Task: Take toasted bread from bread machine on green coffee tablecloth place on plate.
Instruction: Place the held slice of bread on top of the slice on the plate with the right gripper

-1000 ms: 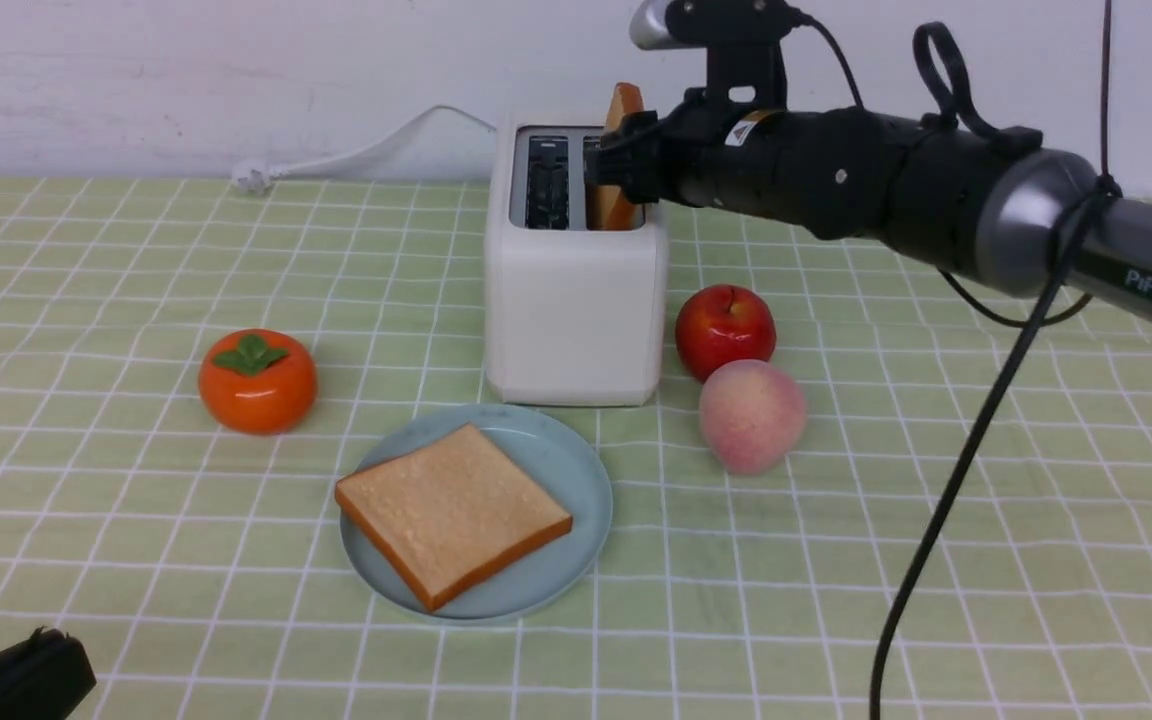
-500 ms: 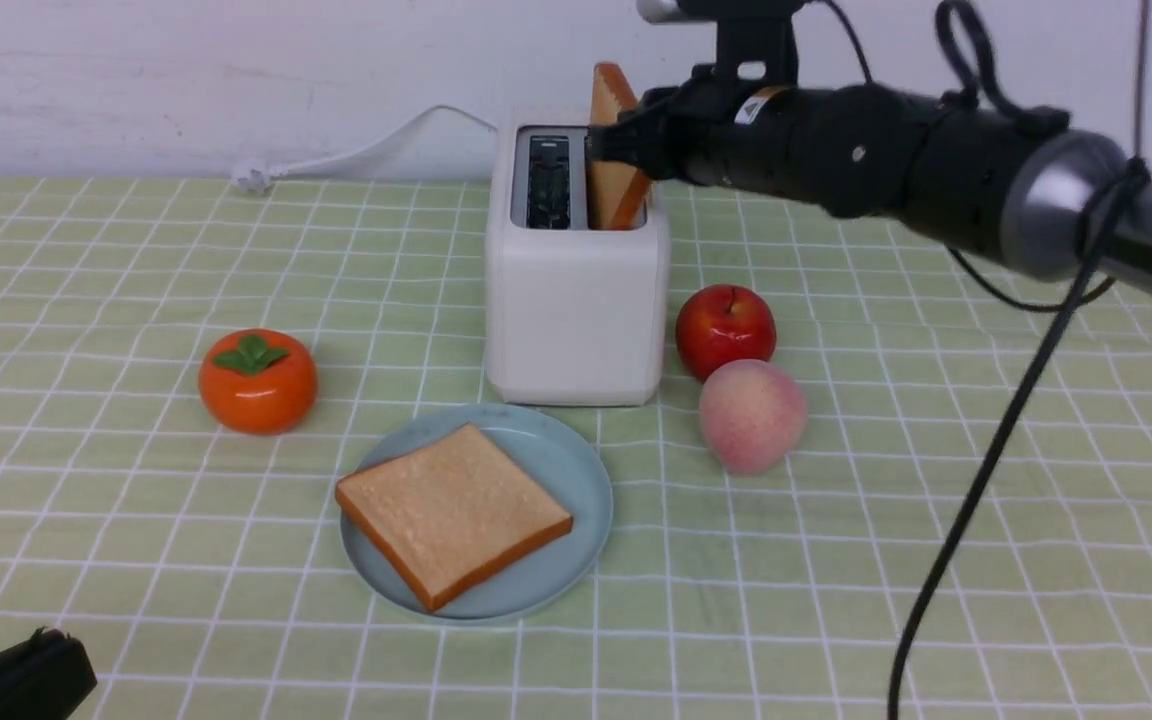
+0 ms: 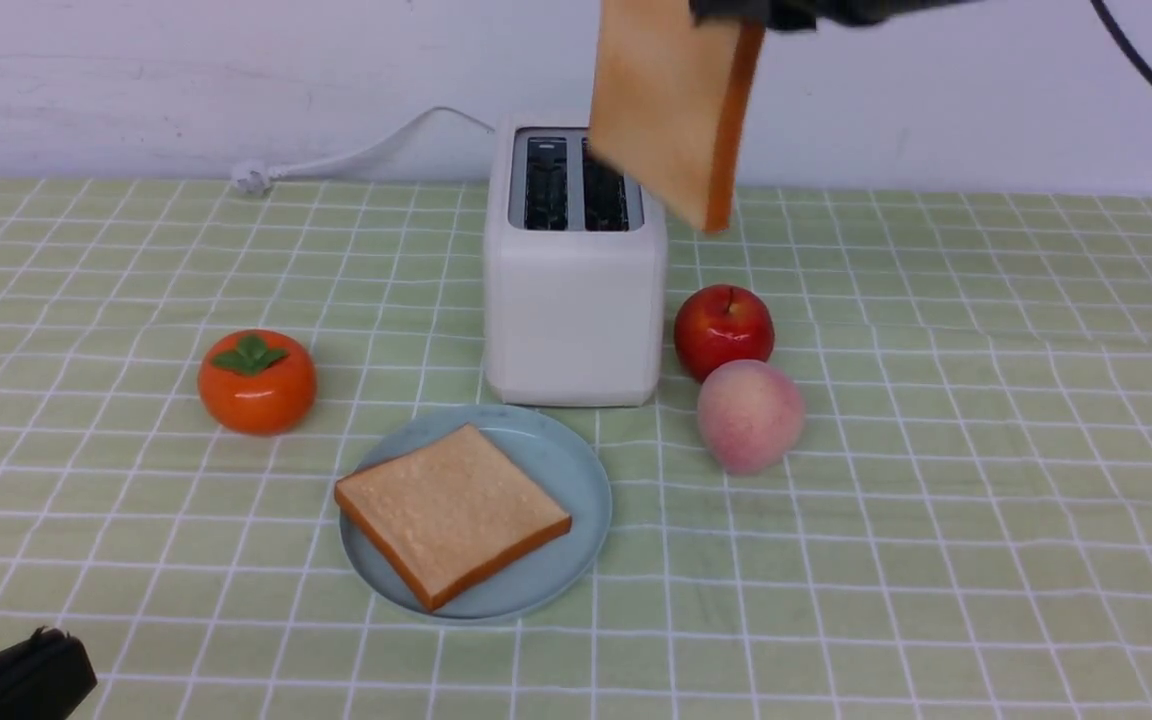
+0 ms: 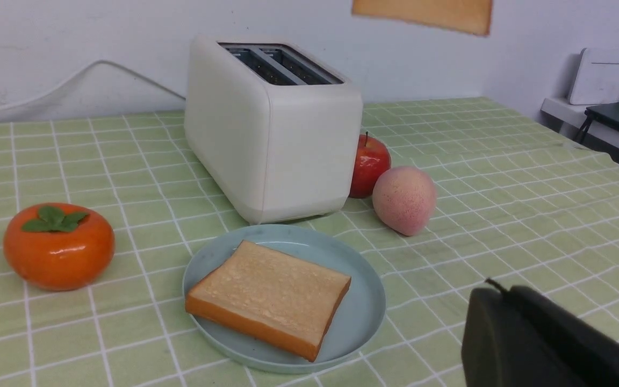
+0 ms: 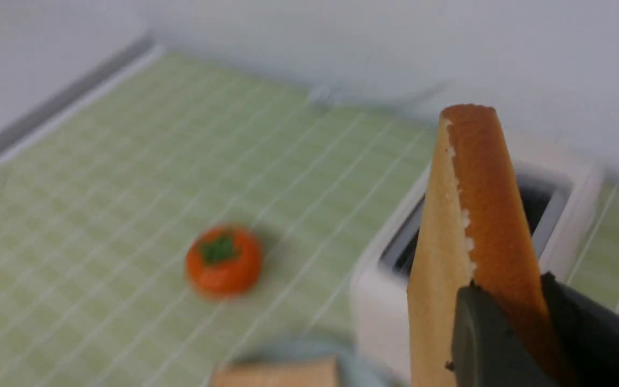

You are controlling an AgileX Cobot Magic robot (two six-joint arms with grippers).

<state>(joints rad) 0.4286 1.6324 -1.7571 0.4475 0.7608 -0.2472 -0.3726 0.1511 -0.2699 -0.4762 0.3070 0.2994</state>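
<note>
One toast slice (image 3: 664,110), pinched in right tool (image 5: 524,333), above bread machine (image 3: 574,300)

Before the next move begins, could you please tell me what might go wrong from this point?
The right gripper pinches the hanging golden-tan square toast slice only near one edge, so it may swing or slip.
Another flat toast slice covers most of the round pale blue-green plate; the second could overhang and slide off.
The red apple and pink peach sit beside the white boxy toaster and might be knocked on the way down.
</note>
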